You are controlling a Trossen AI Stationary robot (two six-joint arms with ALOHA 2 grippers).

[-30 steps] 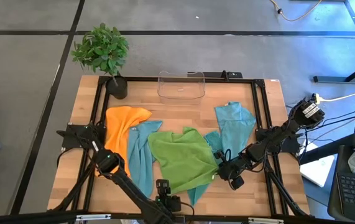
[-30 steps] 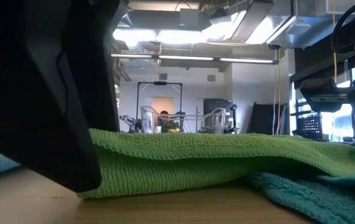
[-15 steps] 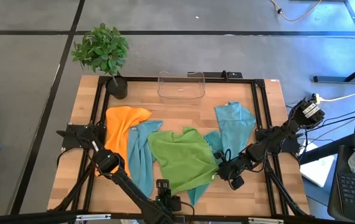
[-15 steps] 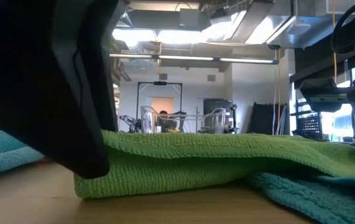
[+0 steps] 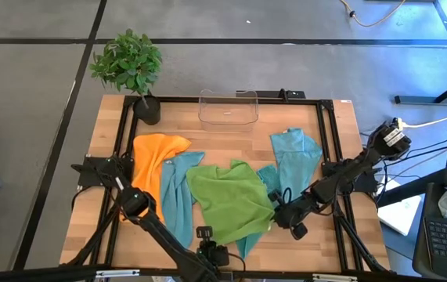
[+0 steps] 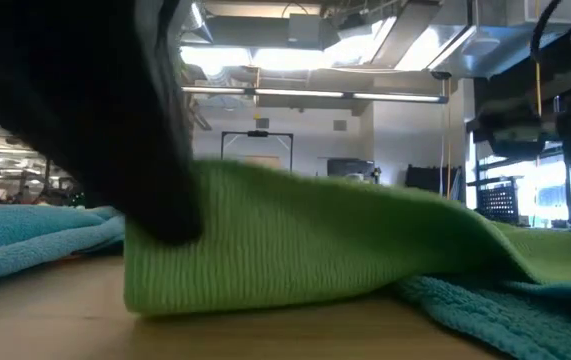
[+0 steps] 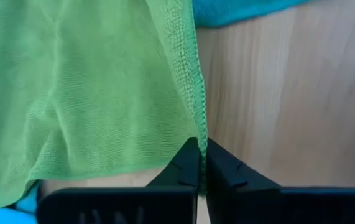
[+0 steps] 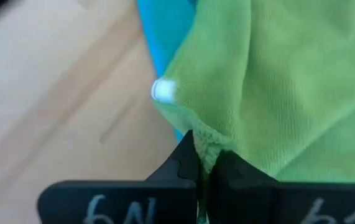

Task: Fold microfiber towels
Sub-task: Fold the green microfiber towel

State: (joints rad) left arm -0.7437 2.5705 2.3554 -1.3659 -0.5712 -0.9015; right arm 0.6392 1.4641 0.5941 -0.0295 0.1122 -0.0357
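I have both arms down at the near edge of the wooden slatted table [image 5: 231,137], each pinching the lime green microfiber towel [image 5: 231,200] that lies crumpled in the middle. My left gripper [image 7: 202,163] is reached out low from the left base, forearm running diagonally toward the table's front edge, and its two dark fingers are clamped on the hemmed edge of the green cloth; in the left wrist view the stitched border runs straight down into the pinch, with bare wood on one side. In the low view that corner is raised off the table under the dark bulk of the arm, and the cloth slopes down from it.

My right gripper [image 8: 204,163] comes in from the right base, arm bent at the elbow and angled across toward the centre, and its fingers are closed on a bunched corner of the same green towel, right by a small white tag [image 8: 163,91].

An orange microfiber towel [image 5: 154,160] lies at the left, a teal microfiber towel [image 5: 176,192] beside it and partly under the green one, and a lighter blue-green microfiber towel [image 5: 295,157] on the right. A clear plastic bin [image 5: 228,107] sits at the far edge, a potted green plant [image 5: 129,66] at the far left corner.
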